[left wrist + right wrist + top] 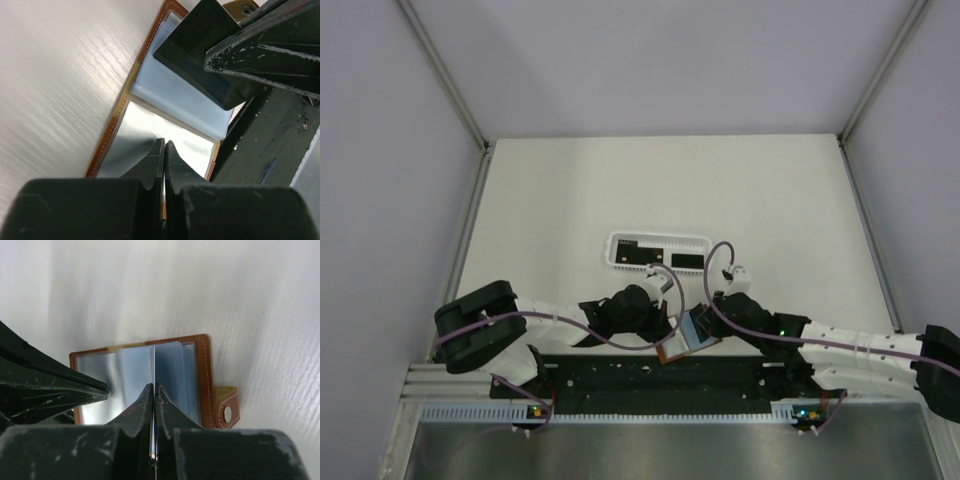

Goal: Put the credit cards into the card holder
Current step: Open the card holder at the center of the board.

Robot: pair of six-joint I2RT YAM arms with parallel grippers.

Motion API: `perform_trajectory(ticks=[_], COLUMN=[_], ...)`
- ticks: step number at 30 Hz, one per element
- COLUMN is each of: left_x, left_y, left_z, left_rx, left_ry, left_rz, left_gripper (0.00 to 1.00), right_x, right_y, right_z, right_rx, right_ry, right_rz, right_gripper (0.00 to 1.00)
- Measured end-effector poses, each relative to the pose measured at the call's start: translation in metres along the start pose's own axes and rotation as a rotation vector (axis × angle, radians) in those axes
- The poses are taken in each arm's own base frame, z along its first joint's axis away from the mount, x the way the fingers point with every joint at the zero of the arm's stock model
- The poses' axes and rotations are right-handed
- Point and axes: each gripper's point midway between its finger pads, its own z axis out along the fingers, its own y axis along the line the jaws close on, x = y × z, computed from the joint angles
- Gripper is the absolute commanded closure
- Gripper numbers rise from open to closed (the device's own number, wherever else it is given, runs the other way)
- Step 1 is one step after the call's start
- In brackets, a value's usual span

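The white tabletop [570,190] carries a white slotted basket [658,236] at its middle, with spare black cards [638,252] lying inside. Nearer the arm bases, the brown card holder [177,370] lies open and flat between the two arms. The left gripper [164,146] has its jaws pressed together on what looks like a clear pocket leaf [145,132] of the holder, lifting it. The right gripper [152,389] pinches a black credit card [195,55], which hangs tilted over the bluish pockets, not yet in. The clasp tab [227,407] sticks out on the right side. I'd worry the card's corner snags the pocket lip and twists in that thin pinch, or the slick leaf slides free and the pocket closes.
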Motion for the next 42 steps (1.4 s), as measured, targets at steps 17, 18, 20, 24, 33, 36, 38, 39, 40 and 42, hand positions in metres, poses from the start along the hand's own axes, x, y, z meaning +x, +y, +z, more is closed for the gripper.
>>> perform_trajectory(ticks=[17,18,20,24,33,36,38,39,40,42], left_x=[-0.012,-0.013,-0.013,-0.015,-0.026,-0.035,-0.039,-0.041,-0.043,-0.043], left_y=[0.01,0.011,0.013,0.013,-0.001,-0.008,-0.014,-0.016,-0.017,-0.017], left_z=[0.005,0.005,0.005,0.004,0.001,0.001,0.002,0.003,0.005,0.011], left_rx=[-0.025,-0.028,-0.032,-0.033,0.015,0.037,0.054,0.059,0.063,0.065], left_ry=[-0.015,-0.017,-0.019,-0.02,-0.039,-0.056,-0.061,-0.062,-0.063,-0.054], left_rz=[0.01,0.01,0.012,0.018,0.037,0.047,0.056,0.059,0.062,0.062], left_gripper=[1.0,1.0,1.0,1.0,1.0,1.0,1.0,1.0,1.0,1.0], right_x=[0.008,0.008,0.009,0.01,0.01,0.01,0.011,0.011,0.011,0.011], right_y=[0.013,0.014,0.017,0.02,0.021,0.021,0.02,0.02,0.02,0.02], right_z=[0.012,0.013,0.014,0.017,0.017,0.017,0.017,0.017,0.017,0.017], right_rx=[-0.051,-0.052,-0.056,-0.057,-0.059,-0.058,-0.058,-0.057,-0.058,-0.058], right_ry=[-0.038,-0.039,-0.046,-0.054,-0.055,-0.055,-0.056,-0.056,-0.057,-0.057], right_rz=[0.117,0.118,0.127,0.141,0.168,0.173,0.178,0.18,0.181,0.182], right_gripper=[1.0,1.0,1.0,1.0,1.0,1.0,1.0,1.0,1.0,1.0])
